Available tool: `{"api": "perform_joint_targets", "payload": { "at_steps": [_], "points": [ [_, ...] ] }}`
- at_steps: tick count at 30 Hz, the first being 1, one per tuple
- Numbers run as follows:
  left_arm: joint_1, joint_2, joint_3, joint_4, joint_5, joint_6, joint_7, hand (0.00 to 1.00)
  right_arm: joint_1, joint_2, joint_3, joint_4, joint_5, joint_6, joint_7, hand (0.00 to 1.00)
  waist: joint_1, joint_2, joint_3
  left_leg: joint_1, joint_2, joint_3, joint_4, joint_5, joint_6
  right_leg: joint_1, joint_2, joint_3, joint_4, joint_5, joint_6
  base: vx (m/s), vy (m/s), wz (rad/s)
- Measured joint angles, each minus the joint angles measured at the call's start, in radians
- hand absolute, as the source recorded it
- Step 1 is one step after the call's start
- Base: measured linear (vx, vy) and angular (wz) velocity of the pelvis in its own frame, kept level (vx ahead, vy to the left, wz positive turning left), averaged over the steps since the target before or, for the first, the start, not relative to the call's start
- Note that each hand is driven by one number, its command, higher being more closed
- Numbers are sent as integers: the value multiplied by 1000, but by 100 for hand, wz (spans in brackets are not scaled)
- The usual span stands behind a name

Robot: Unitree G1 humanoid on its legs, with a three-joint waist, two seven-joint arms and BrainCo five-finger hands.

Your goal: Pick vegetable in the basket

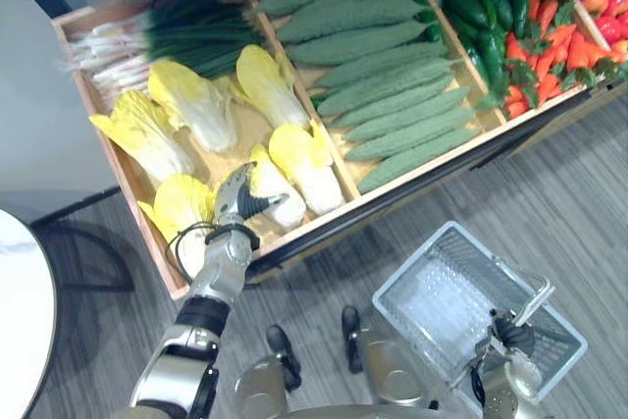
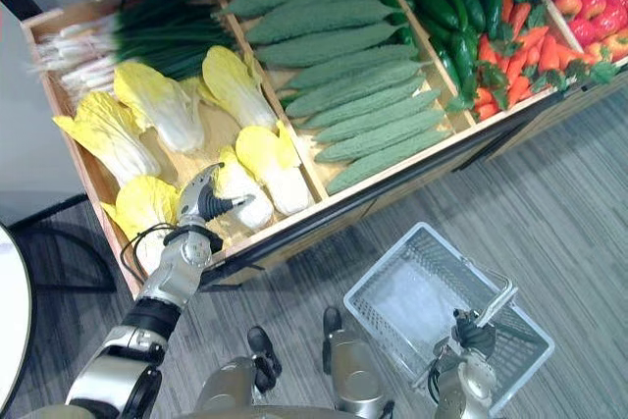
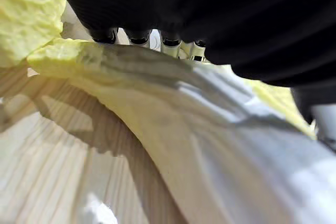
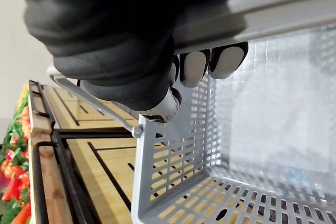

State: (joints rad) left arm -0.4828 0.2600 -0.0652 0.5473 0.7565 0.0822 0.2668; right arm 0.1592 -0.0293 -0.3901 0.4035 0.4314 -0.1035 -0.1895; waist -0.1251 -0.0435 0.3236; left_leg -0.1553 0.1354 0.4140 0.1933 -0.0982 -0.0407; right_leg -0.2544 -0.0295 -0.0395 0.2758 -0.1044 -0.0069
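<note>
Reaching hand: our left hand (image 1: 240, 201) lies on a cabbage (image 1: 283, 191) at 8 o'clock of the head view. It is closing but has not yet closed on it.
Cabbage place: at the near end of the wooden crate's (image 1: 243, 134) left compartment, just beside another cabbage (image 1: 306, 159) at its 2 o'clock.
Handling: we judge it fairly light. The white stalk looks firm and smooth, and the yellow leaf end looks soft and easy to crush or tear.
Where to hold: around the white stalk at mid-length, where the wrist view shows our hand resting. Taken by the leaf tip, it could slip out.
Middle compartment: bumpy green gourds (image 1: 392, 76) at 12 o'clock, untouched.
Basket: the grey plastic basket (image 1: 456, 301) hangs at 5 o'clock, well apart from the cabbage, with no vegetable in it yet.
Right hand: our right hand (image 4: 194, 66) is curled round the basket handle (image 4: 294, 3).
Writing: we can read no label, tag or print anywhere.
</note>
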Motion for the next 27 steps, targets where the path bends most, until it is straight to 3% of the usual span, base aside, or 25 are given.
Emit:
{"api": "perform_joint_targets", "payload": {
  "at_steps": [8,17,21,27],
  "points": [
    [2,-2,28,-11,-106,-1,-6,100,-8,2,8,-38,-1,-2,19,100,2,2,23,6,1,-7,7,-1,1,10,0,-2,-1,0,2,29,-6,0],
    [204,-44,38,-266,-178,-10,-1,100,-12,3,7,-34,-12,-2,19,100,4,30,48,84,-17,-43,-38,-1,1,94,-7,-17,-37,-5,10,17,2,6],
    [274,-84,38,-374,-249,-46,19,100,-9,4,-4,-33,-15,-2,18,100,3,39,43,109,-34,-50,-56,0,2,120,-8,-20,-50,-8,14,5,7,3],
    [373,-159,47,-549,-354,-111,65,100,5,6,-41,-22,-15,0,15,100,6,88,10,145,-41,-57,-83,4,7,155,-9,-28,-59,-11,19,25,4,5]
  ]
}}
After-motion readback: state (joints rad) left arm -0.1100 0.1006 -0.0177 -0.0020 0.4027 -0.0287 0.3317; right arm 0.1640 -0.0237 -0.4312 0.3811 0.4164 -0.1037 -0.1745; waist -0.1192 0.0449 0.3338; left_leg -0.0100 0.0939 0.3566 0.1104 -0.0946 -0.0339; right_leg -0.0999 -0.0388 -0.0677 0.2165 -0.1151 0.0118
